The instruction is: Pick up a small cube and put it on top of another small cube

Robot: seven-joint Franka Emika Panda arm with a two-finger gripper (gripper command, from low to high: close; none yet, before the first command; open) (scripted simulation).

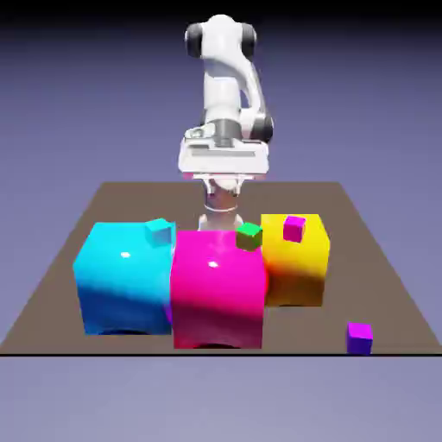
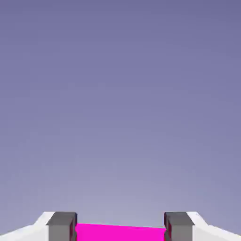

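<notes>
Small cubes sit apart: teal [image 1: 159,231] on cyan block [image 1: 121,280], green [image 1: 249,236] at magenta block [image 1: 217,289] top edge, magenta one [image 1: 294,228] on yellow block [image 1: 298,259], purple [image 1: 360,337] on tabletop [image 1: 52,285]. Gripper [image 2: 120,228] parted, empty, pointing level. Tilt down, centre over chosen cube before descending.

Arm [image 1: 226,95] folded upright — tool [image 2: 120,228] level, fingers apart, empty.
</notes>
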